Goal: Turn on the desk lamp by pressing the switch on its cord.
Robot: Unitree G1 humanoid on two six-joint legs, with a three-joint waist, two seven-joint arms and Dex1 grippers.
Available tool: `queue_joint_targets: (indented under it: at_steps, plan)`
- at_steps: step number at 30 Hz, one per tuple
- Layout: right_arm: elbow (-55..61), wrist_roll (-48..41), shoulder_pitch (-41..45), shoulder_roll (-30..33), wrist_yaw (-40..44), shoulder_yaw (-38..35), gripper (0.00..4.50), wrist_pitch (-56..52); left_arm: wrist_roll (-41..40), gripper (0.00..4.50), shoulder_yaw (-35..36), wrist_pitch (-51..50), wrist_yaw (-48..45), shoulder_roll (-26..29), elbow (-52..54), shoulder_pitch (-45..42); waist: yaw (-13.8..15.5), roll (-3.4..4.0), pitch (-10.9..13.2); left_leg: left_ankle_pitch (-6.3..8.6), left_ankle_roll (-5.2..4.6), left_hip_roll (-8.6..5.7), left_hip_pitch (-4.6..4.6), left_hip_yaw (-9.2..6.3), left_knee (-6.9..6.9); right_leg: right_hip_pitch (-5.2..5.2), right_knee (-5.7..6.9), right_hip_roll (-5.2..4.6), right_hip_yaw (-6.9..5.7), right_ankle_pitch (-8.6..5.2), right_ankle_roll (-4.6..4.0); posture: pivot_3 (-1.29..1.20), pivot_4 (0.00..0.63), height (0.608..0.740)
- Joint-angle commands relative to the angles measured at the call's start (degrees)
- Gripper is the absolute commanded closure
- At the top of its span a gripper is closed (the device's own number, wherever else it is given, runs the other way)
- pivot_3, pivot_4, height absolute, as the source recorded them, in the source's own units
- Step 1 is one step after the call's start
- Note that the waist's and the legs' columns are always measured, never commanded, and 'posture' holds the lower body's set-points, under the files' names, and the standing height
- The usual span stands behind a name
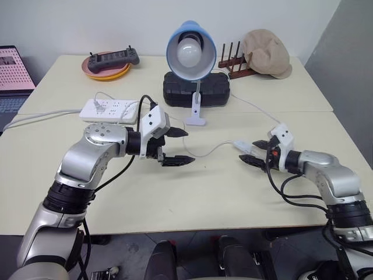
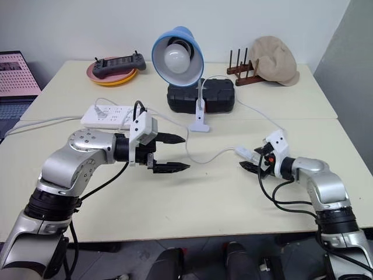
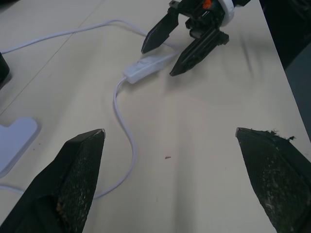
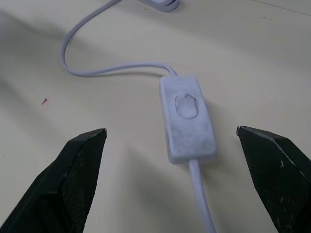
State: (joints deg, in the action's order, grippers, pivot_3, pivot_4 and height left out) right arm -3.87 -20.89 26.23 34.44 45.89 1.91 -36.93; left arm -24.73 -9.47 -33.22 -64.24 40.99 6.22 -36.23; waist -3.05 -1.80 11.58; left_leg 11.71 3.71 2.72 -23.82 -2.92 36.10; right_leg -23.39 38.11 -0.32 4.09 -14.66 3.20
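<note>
desk lamp [image 1: 190, 49]: light-blue shade, white bulb | switch [image 4: 187, 117]: white | cord [image 3: 127, 138]: white | table [image 1: 175, 198]: cream

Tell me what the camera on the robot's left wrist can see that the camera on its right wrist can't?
Left wrist view alone: the right end effector, open, with the far end of the switch between its fingers, and a corner of the desk lamp base. Right wrist view alone: the oval button on top of the switch, seen close up. Both share: the switch, the thin white cord curling across the cream table, and a pair of wide-apart black fingers.
</note>
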Motion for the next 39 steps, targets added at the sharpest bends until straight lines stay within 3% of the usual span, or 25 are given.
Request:
queue_joint_targets:
  at_steps: [1, 4, 7, 19, 24, 28, 31, 35, 39]
  plan:
    - [-2.5, -0.3, 2.1, -0.3, 0.3, -1.2, 0.01, -0.7, -0.8, 0.0, 2.6, -0.2, 0.8, 0.1, 2.2, 0.3, 0.0, 0.0, 0.0, 0.0, 0.0, 0.0, 0.0, 0.0, 0.0, 0.0, 0.0, 0.0, 0.0, 0.01, -0.01, 0.0, 0.15, 0.74]
    - [-4.1, -0.1, 2.7, -0.6, 0.9, -1.1, 0.01, -0.6, -0.8, 0.0, 3.0, -0.3, 1.3, 0.3, 2.8, 1.2, 0.0, 0.0, 0.0, 0.0, 0.0, 0.0, 0.0, 0.01, -0.01, 0.0, -0.01, 0.0, 0.01, 0.02, -0.04, 0.0, 0.15, 0.74]
    - [-5.3, -0.7, 3.4, -1.2, 0.8, -1.6, 0.5, -1.2, -0.9, 0.0, 3.5, -0.8, 1.9, 0.6, 3.9, 2.3, 0.0, 0.0, 0.0, 0.0, 0.0, 0.0, 0.0, 0.0, -0.01, 0.0, 0.0, 0.0, 0.01, 0.03, -0.05, 0.0, 0.15, 0.74]
    - [-4.9, -0.9, 2.8, 0.2, 2.2, -2.8, 3.43, -1.0, -1.3, 0.0, 4.3, -1.7, 2.1, 0.5, 4.3, 3.1, 0.0, 0.0, 0.0, 0.0, 0.0, 0.0, 0.01, 0.0, 0.0, 0.0, 0.01, 0.0, 0.0, 0.02, -0.03, 0.0, 0.15, 0.74]
    - [0.3, -2.2, 2.0, -0.2, 0.9, -3.8, 3.46, -1.6, -6.2, 0.0, 7.4, -8.4, 5.3, -2.0, 3.7, 3.7, 0.0, 0.01, 0.0, 0.0, 0.0, 0.0, 0.01, 0.0, -0.01, 0.0, 0.01, 0.0, 0.01, 0.02, -0.02, 0.0, 0.15, 0.74]
    - [12.5, -0.7, -0.6, -0.3, -2.1, -3.7, 3.46, 1.1, -20.1, 0.0, 16.8, -26.2, 16.7, -10.0, 5.8, 5.1, 0.0, 0.01, 0.0, 0.0, 0.0, 0.01, 0.0, -0.03, -0.01, 0.0, 0.03, 0.0, -0.01, -0.02, 0.04, 0.0, 0.15, 0.74]
    - [17.2, 3.3, -3.1, -1.0, -4.9, -2.1, 3.46, 7.0, -32.5, 0.0, 24.2, -36.2, 27.9, -19.3, 6.4, 6.1, 0.1, 0.0, 0.0, 0.0, 0.0, 0.01, -0.02, -0.08, 0.01, 0.01, 0.03, 0.0, -0.04, -0.02, 0.05, 0.0, 0.15, 0.74]
    - [20.3, 5.1, -5.5, -2.0, -6.0, -0.8, 3.46, 10.5, -39.3, 0.0, 27.7, -40.0, 38.1, -27.3, 6.9, 7.7, 0.3, -0.02, 0.0, 0.0, 0.0, -0.03, 0.03, -0.08, 0.06, 0.09, 0.02, -0.05, -0.04, 0.0, 0.08, 0.0, 0.15, 0.74]
    - [21.9, 5.9, -6.4, -2.6, -6.1, 0.1, 3.46, 13.1, -42.7, 0.0, 27.7, -40.3, 44.1, -31.8, 7.2, 8.5, 0.5, -0.02, 0.0, -0.01, 0.01, -0.04, 0.05, -0.09, 0.15, 0.1, 0.09, -0.04, -0.03, 0.06, 0.06, 0.0, 0.15, 0.74]
